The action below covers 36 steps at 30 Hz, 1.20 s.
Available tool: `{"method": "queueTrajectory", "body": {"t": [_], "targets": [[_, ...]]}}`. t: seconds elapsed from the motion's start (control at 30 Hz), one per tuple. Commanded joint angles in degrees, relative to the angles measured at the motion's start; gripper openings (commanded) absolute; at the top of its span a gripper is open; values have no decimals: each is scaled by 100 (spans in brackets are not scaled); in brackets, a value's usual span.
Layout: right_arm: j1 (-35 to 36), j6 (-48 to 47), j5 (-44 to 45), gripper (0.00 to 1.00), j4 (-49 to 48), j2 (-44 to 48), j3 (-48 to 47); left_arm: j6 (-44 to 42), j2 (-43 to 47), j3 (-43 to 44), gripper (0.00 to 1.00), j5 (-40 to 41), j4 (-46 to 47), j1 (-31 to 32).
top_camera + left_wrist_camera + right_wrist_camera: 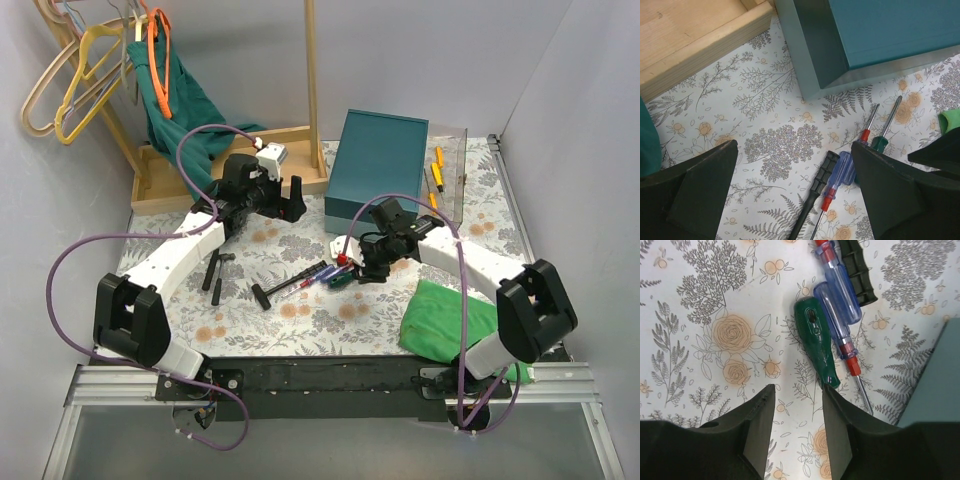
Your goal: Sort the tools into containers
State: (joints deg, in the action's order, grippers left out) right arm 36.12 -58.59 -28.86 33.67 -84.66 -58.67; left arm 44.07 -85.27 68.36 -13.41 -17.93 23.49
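**Floral table, tools loose at centre frame**

Floral cloth covers the table (300, 320). The right gripper (797, 402) hovers empty with a narrow gap between its jaws, just right of the green screwdriver (817, 342) at frame centre. The left gripper (794, 150) hangs spread wide, holding nothing. My worry is that the green handle touches a blue screwdriver (840, 305), so closing there could drag both or roll one away. In the right wrist view I count one green screwdriver, two blue, and one black grip (857, 275). One teal box (378, 165) sits at upper centre.

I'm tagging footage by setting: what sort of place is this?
Probably a robot test cell, not a workshop: plain white walls box in a floral-covered table with staged props, hangers and screwdrivers.
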Motion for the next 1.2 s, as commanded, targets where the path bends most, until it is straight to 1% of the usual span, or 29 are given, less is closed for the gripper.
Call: {"method": "queueTrajectory", "body": {"t": [0.0,0.27,0.43,0.63,0.77,0.97,1.17], "targets": [[106,-662,170,49,-106,-445,-206,-153,450,-68,98,102,27,16],[203,-900,434,47,-370,-1280,-355,-189,477,-103,98,207,35,16],[220,-1005,487,46,-344,-1378,-390,-189,468,-103,98,198,27,16],[264,-971,399,45,69,-1106,-706,-189,485,-112,98,181,27,16],[282,-988,390,46,-79,-912,-742,-145,433,-165,98,76,62,-19],[326,-1199,539,46,16,-1412,-856,-92,362,-104,98,14,88,-28],[378,-1524,680,46,209,-1825,-803,-171,433,-147,98,154,53,-37]]}}
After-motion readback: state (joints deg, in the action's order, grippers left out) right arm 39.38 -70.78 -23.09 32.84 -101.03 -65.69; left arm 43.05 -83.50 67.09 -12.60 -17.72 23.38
